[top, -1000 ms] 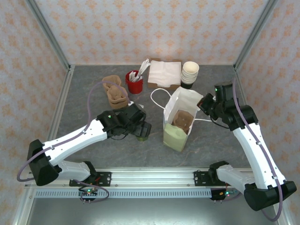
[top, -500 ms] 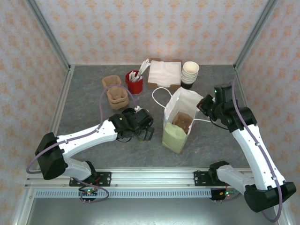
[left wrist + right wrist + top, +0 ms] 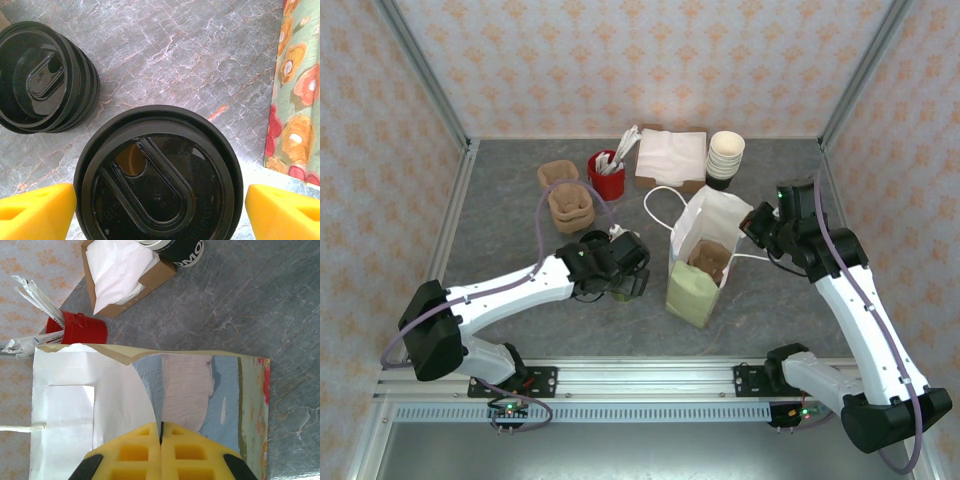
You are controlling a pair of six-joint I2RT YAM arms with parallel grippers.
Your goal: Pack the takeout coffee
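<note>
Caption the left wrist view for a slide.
Open left gripper poised over the takeout coffee, yellow fingers either side of its lid; stack of black lids beside it on the grey table.

The takeout coffee (image 3: 159,175) hides its cup wall under its lid. The loose black lid (image 3: 42,77) runs off the left edge, and the left gripper (image 3: 160,212) has its fingers (image 3: 35,210) cut off at the bottom.

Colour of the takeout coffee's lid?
Black; the lid shows best in the left wrist view.
</note>
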